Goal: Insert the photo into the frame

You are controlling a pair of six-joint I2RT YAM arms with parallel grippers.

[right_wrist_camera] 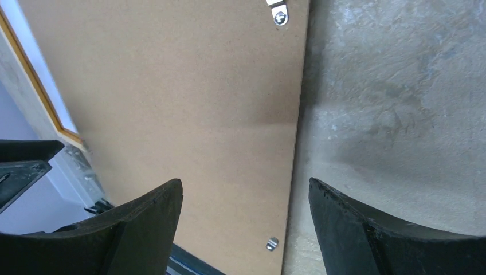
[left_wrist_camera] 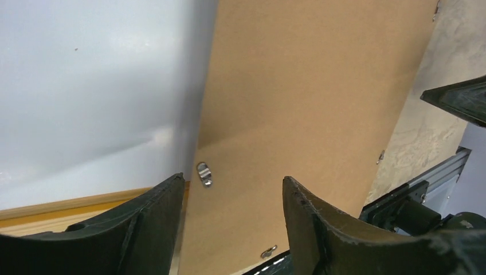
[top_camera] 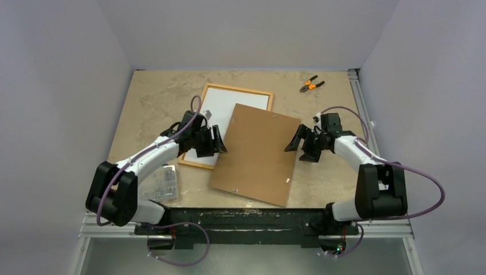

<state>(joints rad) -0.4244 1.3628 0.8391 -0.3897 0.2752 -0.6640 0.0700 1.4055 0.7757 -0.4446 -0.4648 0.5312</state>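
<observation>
The frame (top_camera: 238, 88), with a thin orange border, lies flat on the far middle of the table. A white surface (top_camera: 229, 106) fills its opening. The photo's printed side does not show in any view. A plain brown backing board (top_camera: 258, 154) lies tilted over the frame's right part and reaches toward the near edge. My left gripper (top_camera: 220, 141) stands open at the board's left edge, with nothing between its jaws. In the left wrist view (left_wrist_camera: 232, 183) it hovers over the board (left_wrist_camera: 304, 86) beside the frame's border (left_wrist_camera: 69, 206). My right gripper (top_camera: 293, 140) is open at the board's right edge (right_wrist_camera: 245, 189).
Orange-handled pliers (top_camera: 311, 85) lie at the far right of the table. A clear plastic piece (top_camera: 163, 183) rests near the left arm's base. A metal rail (top_camera: 361, 109) runs along the right side. Walls close in on three sides.
</observation>
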